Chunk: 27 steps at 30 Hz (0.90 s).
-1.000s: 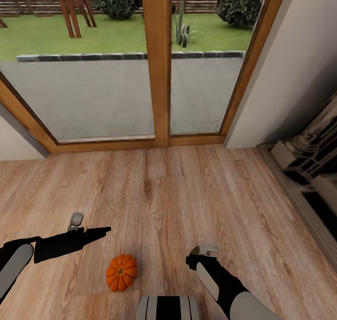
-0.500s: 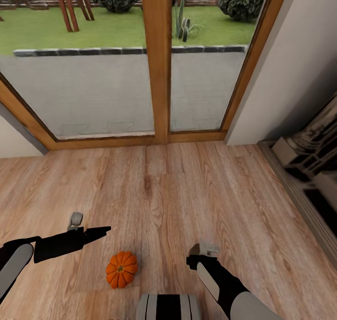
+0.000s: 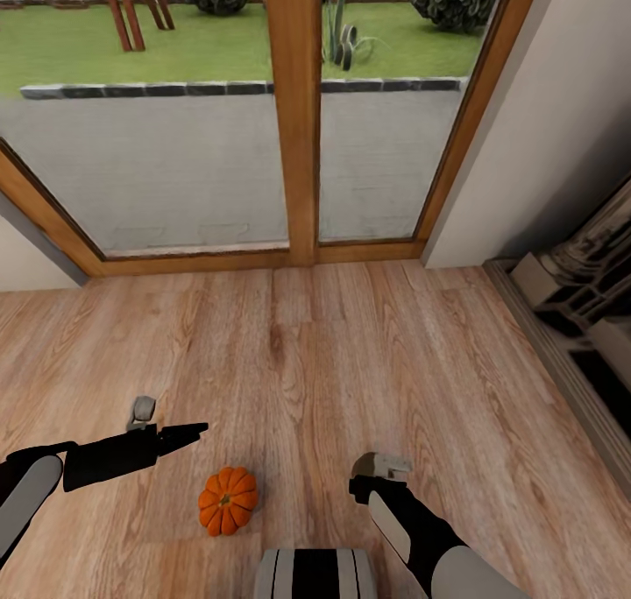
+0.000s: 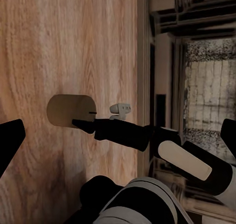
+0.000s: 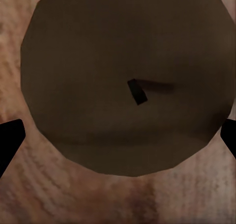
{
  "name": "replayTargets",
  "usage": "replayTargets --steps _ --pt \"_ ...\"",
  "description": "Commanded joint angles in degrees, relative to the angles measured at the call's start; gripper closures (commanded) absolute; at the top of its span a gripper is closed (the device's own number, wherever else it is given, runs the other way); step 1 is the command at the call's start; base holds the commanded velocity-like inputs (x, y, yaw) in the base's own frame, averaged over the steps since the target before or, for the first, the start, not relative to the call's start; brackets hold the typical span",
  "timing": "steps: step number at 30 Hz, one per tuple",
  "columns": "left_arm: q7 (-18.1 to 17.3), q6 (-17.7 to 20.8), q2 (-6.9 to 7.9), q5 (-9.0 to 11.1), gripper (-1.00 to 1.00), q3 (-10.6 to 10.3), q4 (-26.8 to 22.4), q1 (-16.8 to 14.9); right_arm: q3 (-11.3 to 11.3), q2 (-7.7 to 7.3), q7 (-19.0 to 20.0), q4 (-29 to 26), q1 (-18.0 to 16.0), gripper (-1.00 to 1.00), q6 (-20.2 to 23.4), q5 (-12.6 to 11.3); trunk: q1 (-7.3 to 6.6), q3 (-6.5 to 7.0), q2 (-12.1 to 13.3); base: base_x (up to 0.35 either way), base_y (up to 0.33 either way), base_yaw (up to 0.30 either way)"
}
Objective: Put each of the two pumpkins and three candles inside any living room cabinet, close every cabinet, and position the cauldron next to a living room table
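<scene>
Your view is tilting slightly downward; the arms are staying put. Your right hand point(image 5: 118, 135) is hovering spread open over a candle point(image 5: 125, 81) on the floor point(image 3: 333, 362). The pumpkin point(image 3: 228, 500) is sitting between your arms, so grasping seems next.

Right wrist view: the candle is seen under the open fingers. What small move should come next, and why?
Probably lower the right gripper straight down, then close it. The candle stands on the wooden floor, centred under the gripper, and the fingertips sit wide apart at its two sides, so nothing is grasped yet.
</scene>
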Motion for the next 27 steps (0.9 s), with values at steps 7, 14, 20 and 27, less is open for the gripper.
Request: replayTargets --steps 7,14,20,27 --pt "-0.19 0.18 0.0 -0.06 -1.0 0.0 -0.01 -0.03 0.3 -0.06 -0.5 -0.07 -0.03 -1.0 0.15 -0.49 -0.01 -0.04 -0.02 0.03 0.0 0.0" --pt "-0.19 0.18 0.0 -0.09 -1.0 0.0 0.01 -0.03 0.3 -0.05 -0.5 -0.07 -0.03 -1.0 0.09 -0.49 -0.01 -0.04 -0.02 0.015 0.0 0.0" --pt "-0.19 0.18 0.0 -0.09 -1.0 0.0 0.01 -0.03 0.3 -0.05 -0.5 -0.07 -0.03 -1.0 0.09 -0.49 -0.01 -0.04 -0.02 0.047 0.0 0.0" --pt "-0.19 0.18 0.0 -0.09 -1.0 0.0 0.01 -0.03 0.3 -0.05 -0.5 -0.07 -0.03 -1.0 0.09 -0.49 -0.01 -0.04 -0.02 0.031 0.0 0.0"
